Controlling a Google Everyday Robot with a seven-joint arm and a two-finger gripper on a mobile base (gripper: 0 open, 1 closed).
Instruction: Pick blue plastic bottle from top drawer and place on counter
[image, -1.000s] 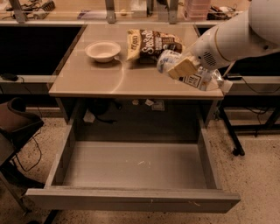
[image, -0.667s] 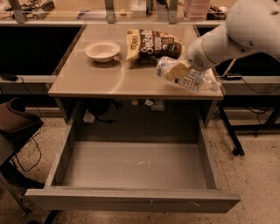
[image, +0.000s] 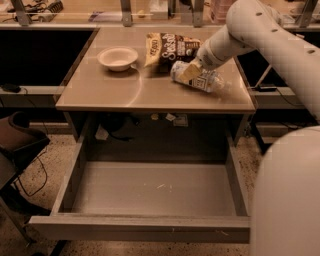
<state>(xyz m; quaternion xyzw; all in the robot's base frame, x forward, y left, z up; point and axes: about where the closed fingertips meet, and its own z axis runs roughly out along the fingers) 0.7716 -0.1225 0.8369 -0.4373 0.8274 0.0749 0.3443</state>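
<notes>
The blue plastic bottle (image: 207, 82) lies on its side on the beige counter (image: 125, 95), at the right, just in front of the snack bag. My gripper (image: 190, 71) reaches down from the upper right, and its tan fingers (image: 191, 69) are closed over the left end of the bottle. The top drawer (image: 150, 187) is pulled fully open below the counter, and its grey floor holds nothing.
A brown-and-yellow snack bag (image: 167, 47) and a white bowl (image: 117, 57) sit at the back of the counter. A shelf with metal posts (image: 125, 12) runs behind. A dark chair (image: 20, 145) stands at the left. My white body (image: 290, 200) fills the lower right.
My gripper has carried the bottle left and back from the counter's right edge, so the bottle now rests further in on the counter by the snack bag.
</notes>
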